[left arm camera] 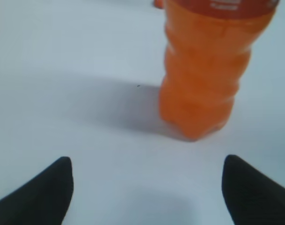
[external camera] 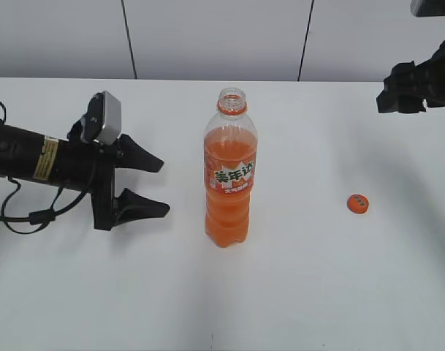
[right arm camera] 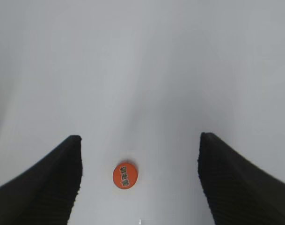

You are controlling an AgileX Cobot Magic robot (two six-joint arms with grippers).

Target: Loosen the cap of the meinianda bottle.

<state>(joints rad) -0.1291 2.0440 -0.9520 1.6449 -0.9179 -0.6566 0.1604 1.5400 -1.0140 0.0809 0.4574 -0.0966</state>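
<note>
On smooth white table, ribbed meinianda bottle stands uncapped.

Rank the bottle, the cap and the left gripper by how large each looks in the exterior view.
1. Meinianda bottle, though the left gripper looks nearly as big
2. Left gripper
3. Cap, clearly smallest

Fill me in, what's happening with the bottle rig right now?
Nothing is held. The bottle stands upright mid-table with its neck open; the cap lies on the table to its right. The left gripper sits open beside the bottle, not touching. The right gripper hangs open above the cap.
</note>
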